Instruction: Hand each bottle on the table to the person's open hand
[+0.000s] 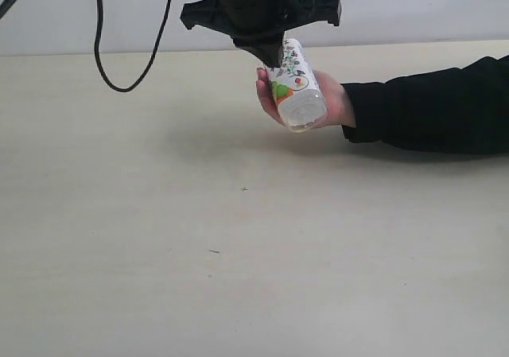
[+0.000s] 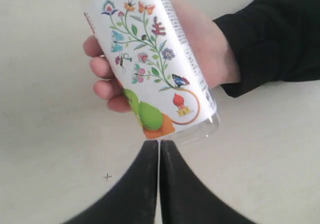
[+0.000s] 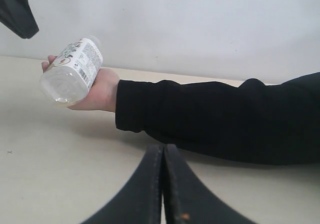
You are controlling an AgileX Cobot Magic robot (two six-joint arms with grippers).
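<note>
A white floral-labelled bottle (image 1: 296, 87) lies in the person's open hand (image 1: 338, 102), which is held palm up above the table (image 1: 199, 254) at the end of a black sleeve. In the left wrist view the same bottle (image 2: 155, 59) lies across the hand (image 2: 210, 49), clear base toward the camera. My left gripper (image 2: 159, 143) is shut and empty, its tips close to the bottle; in the exterior view the left gripper (image 1: 273, 57) hangs directly above the bottle. My right gripper (image 3: 163, 146) is shut and empty, well above the table near the sleeve. From there the bottle (image 3: 72, 72) and the hand (image 3: 100, 92) show.
The black-sleeved forearm (image 1: 437, 106) lies across the table's right side. A black cable (image 1: 127, 55) hangs from the left arm above the far left. A small cross mark (image 1: 244, 188) sits on the tabletop. A pale wall (image 3: 200, 24) backs the table.
</note>
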